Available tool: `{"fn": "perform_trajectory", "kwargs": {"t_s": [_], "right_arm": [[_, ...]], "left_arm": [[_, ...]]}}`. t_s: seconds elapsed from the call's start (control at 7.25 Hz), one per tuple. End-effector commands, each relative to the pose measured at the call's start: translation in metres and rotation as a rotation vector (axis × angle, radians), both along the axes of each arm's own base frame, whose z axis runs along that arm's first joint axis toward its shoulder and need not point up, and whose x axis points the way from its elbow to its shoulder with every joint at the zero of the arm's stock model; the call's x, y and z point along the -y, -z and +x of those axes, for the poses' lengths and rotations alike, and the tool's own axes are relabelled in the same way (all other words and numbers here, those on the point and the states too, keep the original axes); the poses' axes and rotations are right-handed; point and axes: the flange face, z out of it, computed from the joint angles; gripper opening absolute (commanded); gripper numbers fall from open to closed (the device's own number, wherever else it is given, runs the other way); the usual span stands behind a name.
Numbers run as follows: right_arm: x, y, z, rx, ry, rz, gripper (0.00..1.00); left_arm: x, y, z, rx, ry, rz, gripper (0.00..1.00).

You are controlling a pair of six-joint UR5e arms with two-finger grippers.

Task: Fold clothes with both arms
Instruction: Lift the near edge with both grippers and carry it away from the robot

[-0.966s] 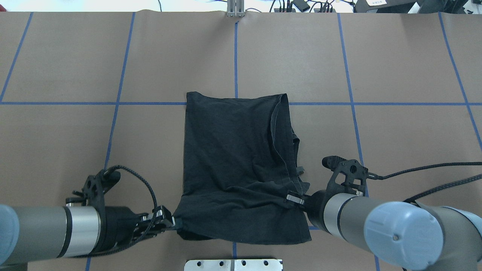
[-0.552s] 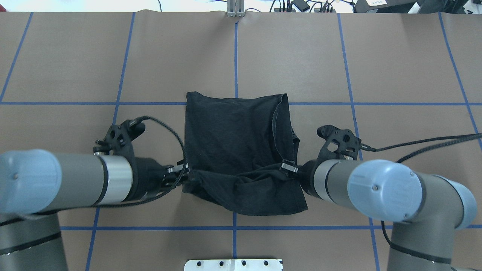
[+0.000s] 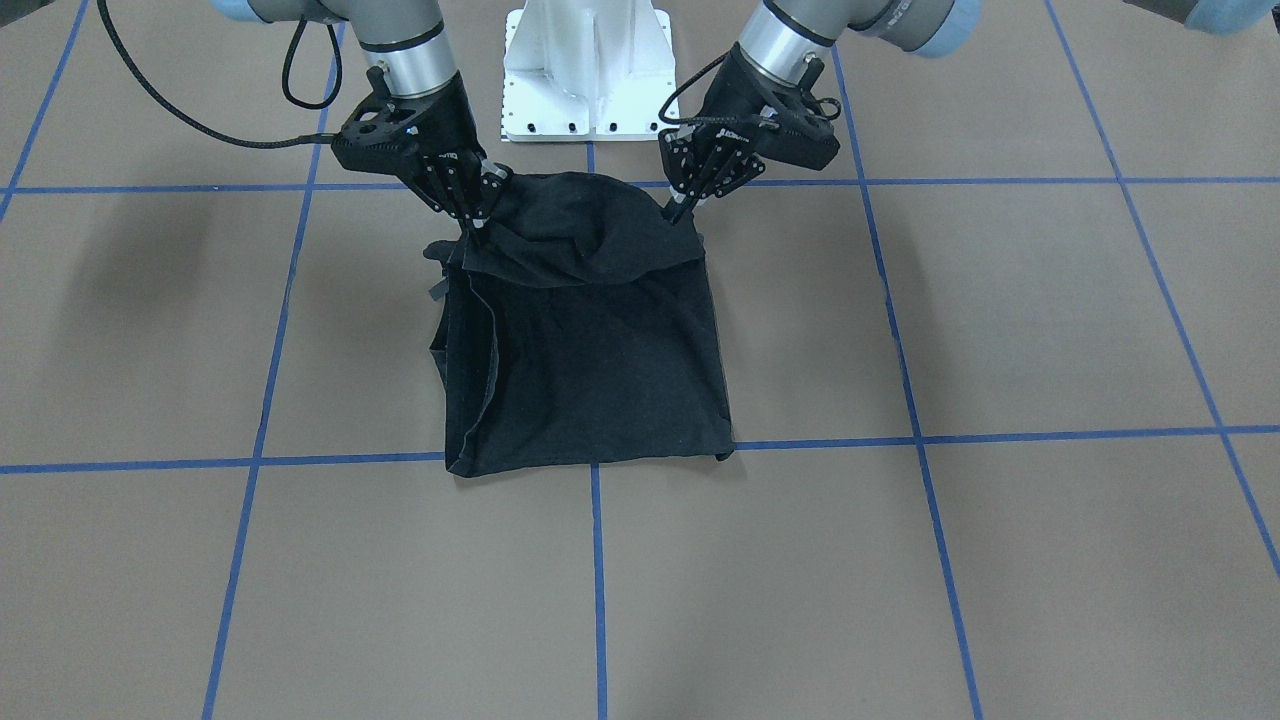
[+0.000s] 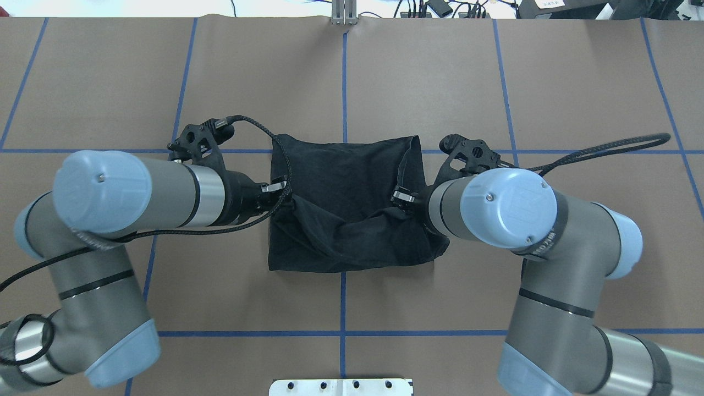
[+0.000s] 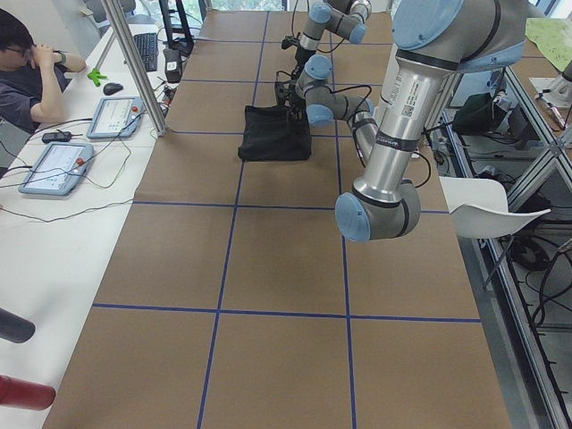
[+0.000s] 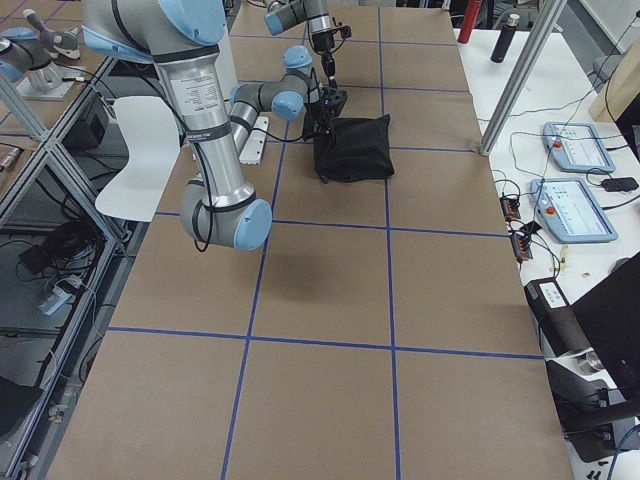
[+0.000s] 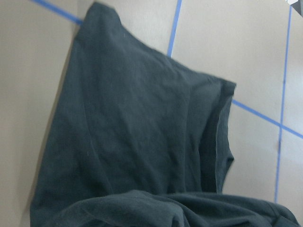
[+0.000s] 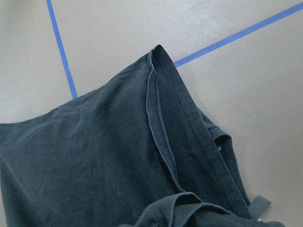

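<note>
The black T-shirt lies plain side up in the middle of the table, folded into a narrow rectangle; no print shows. My left gripper is shut on its near left corner and my right gripper is shut on its near right corner. Both hold the near hem lifted and doubled over the shirt's middle, sagging between them. In the front view the left gripper and right gripper pinch the raised edge of the shirt. Both wrist views show only the cloth below; the fingers are out of frame.
The brown table carries blue tape grid lines. The white pedestal base stands at the robot's edge. A metal post and cables sit at the far edge. An operator sits with tablets beside the table.
Both grippers have carried the shirt's near hem away from the robot toward the far edge. The cloth now doubles over itself and its near edge lies further from the base.
</note>
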Motion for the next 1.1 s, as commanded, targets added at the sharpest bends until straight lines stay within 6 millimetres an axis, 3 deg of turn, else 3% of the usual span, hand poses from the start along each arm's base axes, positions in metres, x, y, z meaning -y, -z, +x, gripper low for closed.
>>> {"fn": "perform_trajectory", "kwargs": {"t_s": [0.0, 0.28, 0.41, 0.55, 0.83, 0.97], "right_arm": [[0.040, -0.002, -0.013, -0.043, -0.028, 0.005, 0.00], [0.064, -0.016, -0.014, -0.087, -0.033, 0.016, 0.00], [0.083, -0.013, -0.026, -0.105, -0.040, 0.012, 0.00], [0.103, -0.008, -0.041, -0.118, -0.037, -0.005, 0.00], [0.139, -0.006, -0.063, -0.164, -0.042, -0.018, 0.00], [0.154, -0.012, -0.065, -0.190, -0.028, -0.022, 0.00]], "left_arm": [[0.043, -0.016, 0.018, 0.076, 0.025, 0.026, 0.00], [0.073, -0.028, 0.029, 0.125, 0.038, 0.037, 0.00], [0.083, -0.041, 0.040, 0.148, 0.034, 0.046, 0.00], [0.093, -0.048, 0.037, 0.146, 0.045, 0.060, 0.00], [0.098, -0.060, 0.043, 0.175, 0.034, 0.072, 0.00], [0.100, -0.061, 0.043, 0.177, 0.036, 0.071, 0.00]]}}
